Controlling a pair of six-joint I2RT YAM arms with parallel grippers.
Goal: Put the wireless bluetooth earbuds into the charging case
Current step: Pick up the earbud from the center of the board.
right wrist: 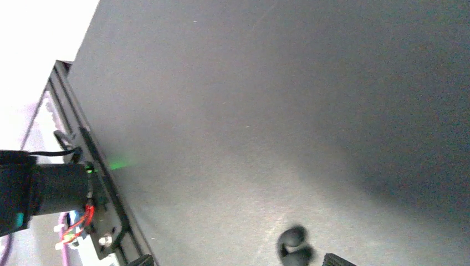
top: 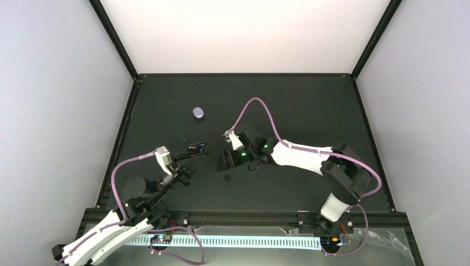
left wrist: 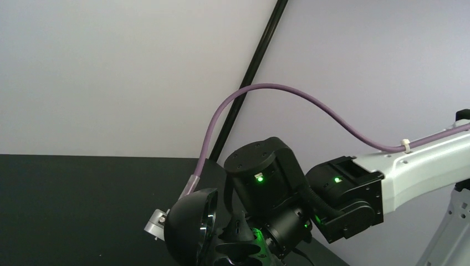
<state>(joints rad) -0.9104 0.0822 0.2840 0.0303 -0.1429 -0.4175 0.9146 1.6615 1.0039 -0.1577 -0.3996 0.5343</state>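
A pale lavender oval object [top: 198, 113] lies on the black table, far from both grippers. A small black earbud [top: 227, 177] lies on the mat just below my right gripper [top: 226, 162]. In the right wrist view it is a blurred pair of rounded black nubs [right wrist: 294, 247] between my right gripper's [right wrist: 239, 259] wide-apart fingertips [right wrist: 338, 258], nearer the right one. My left gripper [top: 197, 149] is held level above the table and seems shut on the open black charging case [left wrist: 188, 233] with a glossy rim; its fingers are hidden in the left wrist view.
The right arm's wrist [left wrist: 266, 183] with its green lights and purple cable [left wrist: 310, 102] is close in front of my left gripper. The black frame rail [right wrist: 94, 166] runs along the table's near edge. Walls enclose the table [top: 310, 105].
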